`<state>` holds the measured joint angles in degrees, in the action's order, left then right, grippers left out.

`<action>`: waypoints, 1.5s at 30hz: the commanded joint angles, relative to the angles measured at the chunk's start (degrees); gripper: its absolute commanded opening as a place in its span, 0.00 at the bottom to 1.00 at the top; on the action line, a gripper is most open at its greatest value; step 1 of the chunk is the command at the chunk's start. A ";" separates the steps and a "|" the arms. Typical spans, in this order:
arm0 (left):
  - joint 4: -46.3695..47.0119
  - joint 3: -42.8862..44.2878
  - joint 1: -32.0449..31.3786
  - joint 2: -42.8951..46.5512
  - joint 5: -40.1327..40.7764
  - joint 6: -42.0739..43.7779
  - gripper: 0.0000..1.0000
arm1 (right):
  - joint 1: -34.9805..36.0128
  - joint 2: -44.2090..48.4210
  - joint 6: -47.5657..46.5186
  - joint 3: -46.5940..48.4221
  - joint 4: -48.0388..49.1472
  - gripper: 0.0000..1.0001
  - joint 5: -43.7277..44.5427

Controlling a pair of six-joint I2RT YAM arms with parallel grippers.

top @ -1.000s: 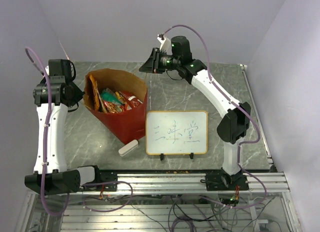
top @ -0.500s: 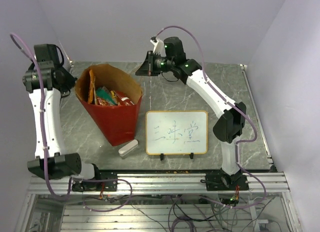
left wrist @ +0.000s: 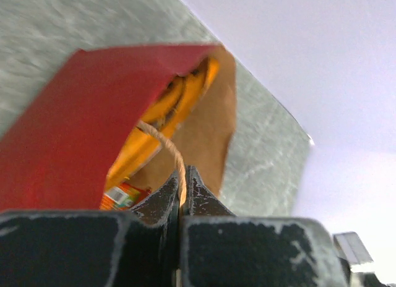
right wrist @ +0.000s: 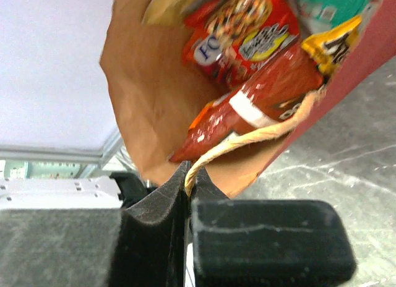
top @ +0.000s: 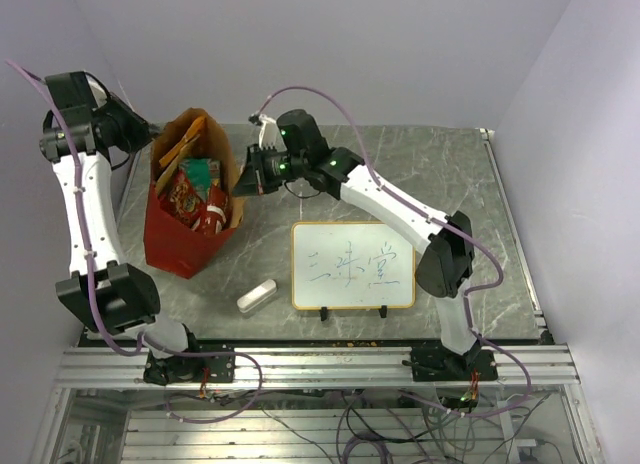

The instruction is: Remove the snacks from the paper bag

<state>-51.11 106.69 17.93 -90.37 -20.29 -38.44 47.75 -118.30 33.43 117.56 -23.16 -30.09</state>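
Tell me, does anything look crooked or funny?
The paper bag looks tilted, its mouth squeezed narrow: the left hand and right hand each pinch a string handle. The snacks sit jumbled inside; none spilled.

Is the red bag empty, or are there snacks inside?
Not empty. Red, orange and teal snacks show in the open top of the paper bag; none lie on the table.

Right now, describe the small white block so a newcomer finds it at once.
Start at the grey marbled table and find the framed whiteboard near its front edge. Just off the board's lower left corner, between it and the red paper bag, lies the white eraser block. It alone is small, plain and oblong: no frame, no writing, no foil.
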 commanded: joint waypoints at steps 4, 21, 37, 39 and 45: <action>15.71 -15.84 -0.37 9.36 -17.96 -4.69 0.07 | 1.30 8.33 -4.60 -8.43 2.65 0.00 -3.53; 15.41 -25.10 -1.15 17.98 -23.75 -8.38 0.07 | -3.34 11.23 -19.37 -7.30 -18.15 0.26 11.27; 10.33 -26.94 -2.02 22.11 -24.06 -5.48 0.07 | -3.17 11.44 -42.58 -2.97 -0.04 0.81 18.40; 9.06 -26.72 -2.16 22.33 -23.70 -5.30 0.07 | -1.46 13.31 -48.19 -7.66 7.68 0.80 17.56; 4.05 -26.03 -2.98 22.83 -22.46 -2.80 0.07 | -0.27 12.41 -62.98 -11.24 17.01 0.74 4.40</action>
<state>-42.78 79.68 15.84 -69.30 -42.46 -43.55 46.83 -105.89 -16.34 106.17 -15.99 -17.28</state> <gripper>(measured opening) 0.075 0.752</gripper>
